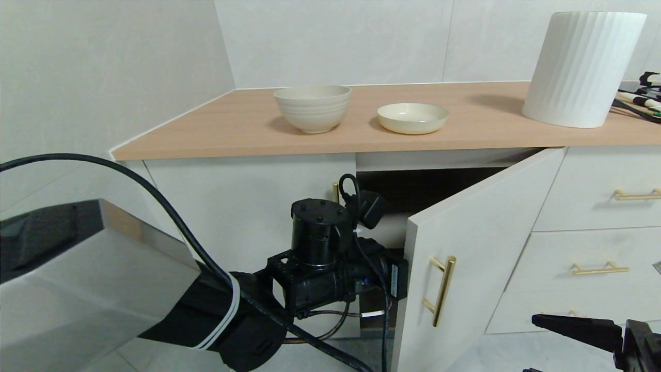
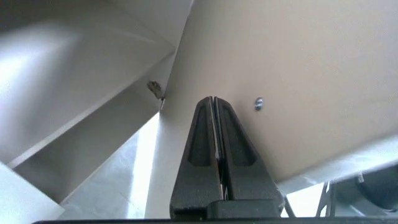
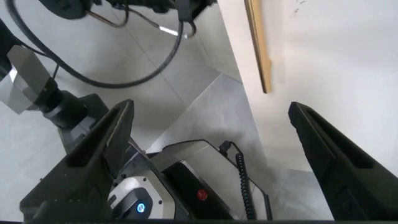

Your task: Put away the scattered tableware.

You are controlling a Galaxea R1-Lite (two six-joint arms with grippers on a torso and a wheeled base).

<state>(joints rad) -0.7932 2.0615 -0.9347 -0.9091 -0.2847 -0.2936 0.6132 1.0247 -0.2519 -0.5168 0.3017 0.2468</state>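
Fingers of the left pincer [image 2: 212, 99] are pressed flat together with nothing between them. Their tips point at the inner face of the open cabinet door [image 2: 298, 68], just beside a small screw [image 2: 259, 103]; I cannot tell whether they touch the panel. In the head view this arm sits low in front of the cupboard, at the free edge of the door [image 1: 465, 243], which swings out toward the robot with its gold handle [image 1: 441, 290] on the outer face.

The right pincer [image 3: 211, 107] is spread wide and carries nothing. It hangs low over the tiled floor [image 3: 205, 106], near the outer side of the door and its handle [image 3: 257, 43].

Up on the wooden tabletop [image 1: 232, 129] a deep bowl [image 1: 313, 107] and a shallow dish [image 1: 412, 117] stand upright side by side, apart from each other, above the open cupboard. Farther right stands a ribbed white container [image 1: 583, 67], above drawers [image 1: 594, 191] with gold pulls.
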